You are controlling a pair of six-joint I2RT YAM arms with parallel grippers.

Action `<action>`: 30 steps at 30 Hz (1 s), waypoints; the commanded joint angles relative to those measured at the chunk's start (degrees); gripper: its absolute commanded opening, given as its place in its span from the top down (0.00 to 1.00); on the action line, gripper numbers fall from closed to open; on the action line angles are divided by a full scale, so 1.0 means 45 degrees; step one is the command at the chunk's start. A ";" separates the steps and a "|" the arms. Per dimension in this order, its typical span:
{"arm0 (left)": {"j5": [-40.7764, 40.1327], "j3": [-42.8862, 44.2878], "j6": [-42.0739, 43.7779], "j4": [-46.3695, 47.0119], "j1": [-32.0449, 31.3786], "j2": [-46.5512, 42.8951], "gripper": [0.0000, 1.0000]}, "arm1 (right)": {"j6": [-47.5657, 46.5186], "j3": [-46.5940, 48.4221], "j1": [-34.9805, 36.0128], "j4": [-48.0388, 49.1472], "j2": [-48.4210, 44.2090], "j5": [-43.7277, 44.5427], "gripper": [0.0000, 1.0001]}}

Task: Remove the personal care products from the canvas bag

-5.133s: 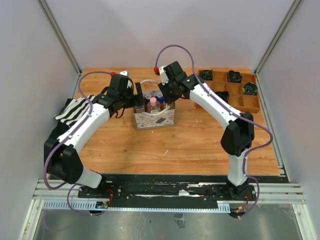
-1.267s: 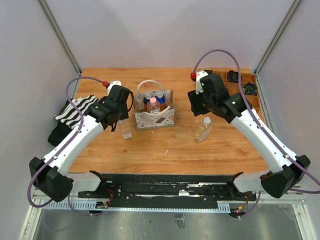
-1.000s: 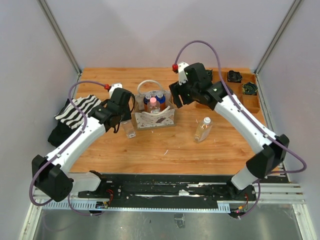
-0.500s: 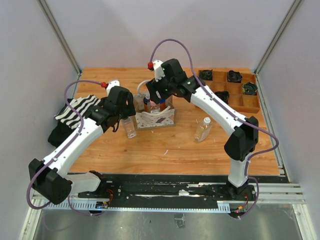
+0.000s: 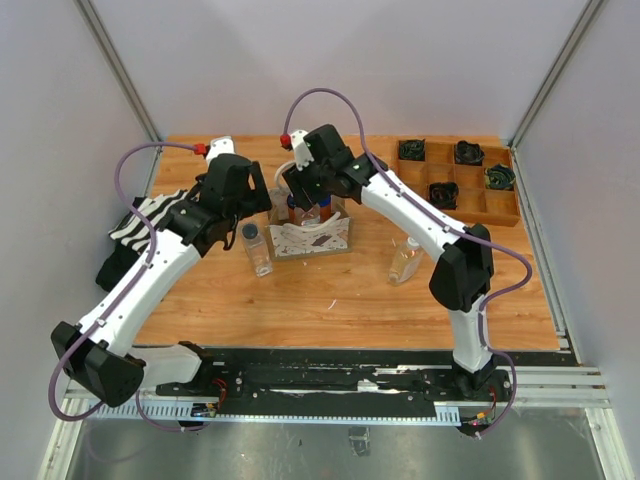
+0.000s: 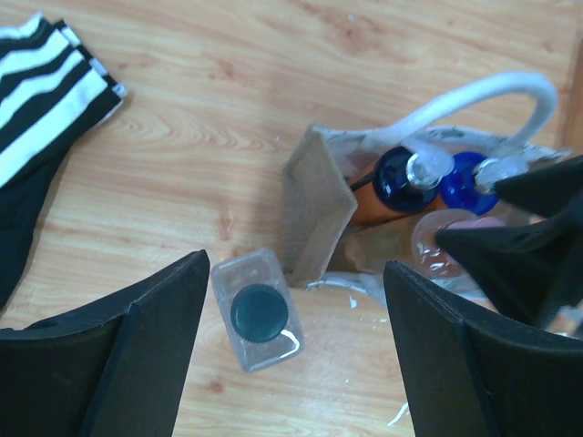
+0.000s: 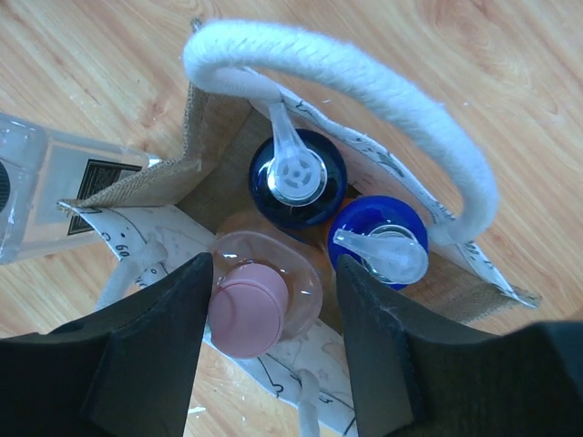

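2 bottles [image 5: 261,250] now sit outside the canvas bag [image 5: 308,240]; 3 remain inside. Your right gripper [image 7: 273,273] has returned above the pink-capped bottle [image 7: 248,309], jaws apart; your left gripper [image 6: 293,273] hangs spread, empty.

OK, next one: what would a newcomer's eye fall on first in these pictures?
The cream canvas bag at mid-table, with a pink-capped bottle and two blue-capped pump bottles standing inside, and the right claw open right above them. Next, the two bottles already out: a dark-capped bottle upright just left of the bag under the open left claw, and a clear bottle standing on the wood to the bag's right.
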 commanded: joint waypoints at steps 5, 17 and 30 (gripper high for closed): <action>-0.0350 0.1475 0.0489 0.0380 -0.0027 0.0983 0.17 | -0.0157 0.0429 0.0374 -0.0972 0.0339 0.0486 0.64; 0.0781 0.2163 0.0725 0.1178 -0.0027 0.2257 0.19 | -0.0235 0.0313 0.0382 -0.0910 -0.1191 0.1712 0.89; 0.1643 0.2257 0.1093 0.2555 -0.0073 0.3830 0.33 | -0.0852 0.0426 0.0270 -0.1177 -0.5049 0.3842 0.89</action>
